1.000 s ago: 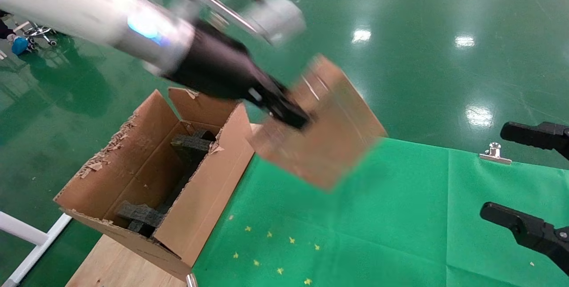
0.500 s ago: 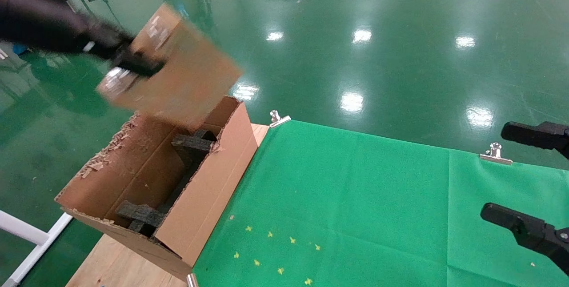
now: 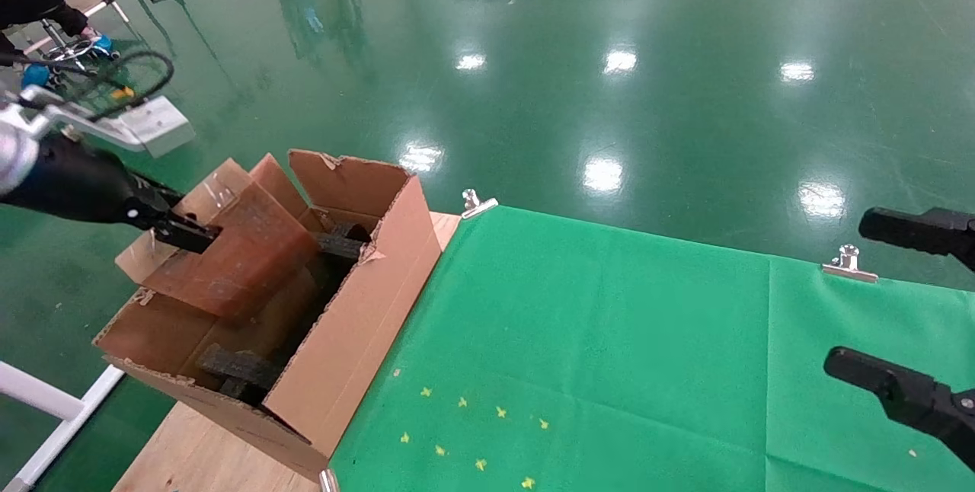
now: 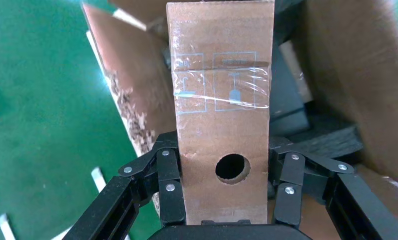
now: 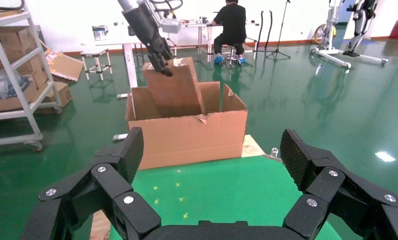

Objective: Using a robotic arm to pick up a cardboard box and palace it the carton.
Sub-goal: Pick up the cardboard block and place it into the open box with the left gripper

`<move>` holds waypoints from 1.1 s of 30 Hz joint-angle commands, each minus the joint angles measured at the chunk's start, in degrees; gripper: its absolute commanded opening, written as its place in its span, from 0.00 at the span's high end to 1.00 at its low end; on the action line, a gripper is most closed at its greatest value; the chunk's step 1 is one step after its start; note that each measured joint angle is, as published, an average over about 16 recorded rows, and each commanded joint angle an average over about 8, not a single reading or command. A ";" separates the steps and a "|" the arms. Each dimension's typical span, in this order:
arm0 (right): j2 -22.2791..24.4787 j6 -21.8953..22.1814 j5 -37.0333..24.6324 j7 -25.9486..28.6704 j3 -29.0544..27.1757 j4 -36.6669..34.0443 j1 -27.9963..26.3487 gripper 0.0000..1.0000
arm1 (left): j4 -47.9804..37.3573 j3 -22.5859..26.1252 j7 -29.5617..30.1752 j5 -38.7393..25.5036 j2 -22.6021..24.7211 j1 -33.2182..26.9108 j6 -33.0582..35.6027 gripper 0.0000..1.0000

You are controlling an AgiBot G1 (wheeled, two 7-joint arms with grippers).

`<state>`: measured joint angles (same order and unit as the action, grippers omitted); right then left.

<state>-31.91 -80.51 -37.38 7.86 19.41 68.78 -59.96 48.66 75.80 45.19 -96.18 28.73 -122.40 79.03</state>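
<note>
Gripping the cardboard box, your left pincer holds it tilted, partly inside the carton; your right pincer hangs spread apart above the counter.

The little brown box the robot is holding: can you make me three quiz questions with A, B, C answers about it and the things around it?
1. Where is the cardboard box?
A. flat on the green cloth
B. going down into the carton
C. on the floor

2. What colour are the foam blocks in the carton?
A. black
B. white
C. yellow

3. How is the left gripper?
A. open and empty
B. shut on the cardboard box
C. out of sight

Answers: 1 B, its lower end sits between the carton's flaps. 2 A, they look black. 3 B, its fingers press both sides of the box. The right gripper waits open over the cloth.
</note>
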 commanded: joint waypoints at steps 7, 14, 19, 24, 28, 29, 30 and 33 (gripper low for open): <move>0.00 0.00 0.00 0.00 0.00 0.00 0.00 0.00 | -14.45 1.37 -3.98 -0.85 4.56 5.10 -5.98 1.00; 0.00 0.00 0.00 0.00 0.00 0.00 0.00 0.00 | -26.03 1.68 -5.01 -0.15 9.18 9.32 -9.52 1.00; 0.00 0.00 0.00 0.00 0.00 0.00 0.00 0.00 | -33.76 1.80 -4.04 0.12 12.52 11.80 -11.41 1.00; 0.00 0.00 0.00 0.00 0.00 0.00 0.00 0.00 | -39.70 1.53 -3.26 0.69 15.18 14.04 -13.67 1.00; 0.00 0.00 0.00 0.00 0.00 0.00 0.00 0.00 | -42.55 1.27 -3.57 1.15 16.68 15.60 -15.39 0.82; 0.00 0.00 0.00 0.00 0.00 0.00 0.00 0.00 | -43.17 1.21 -3.68 1.26 17.02 15.96 -15.82 0.69; 0.00 0.00 0.00 0.00 0.00 0.00 0.00 0.00 | -43.71 1.15 -3.76 1.35 17.32 16.30 -16.21 0.57; 0.00 0.01 0.00 0.00 0.00 -0.01 0.01 0.00 | -44.82 1.02 -3.90 1.58 17.89 16.97 -17.09 0.19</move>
<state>-31.90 -80.50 -37.38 7.86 19.41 68.77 -59.95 4.41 76.86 41.36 -94.67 46.31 -105.77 62.34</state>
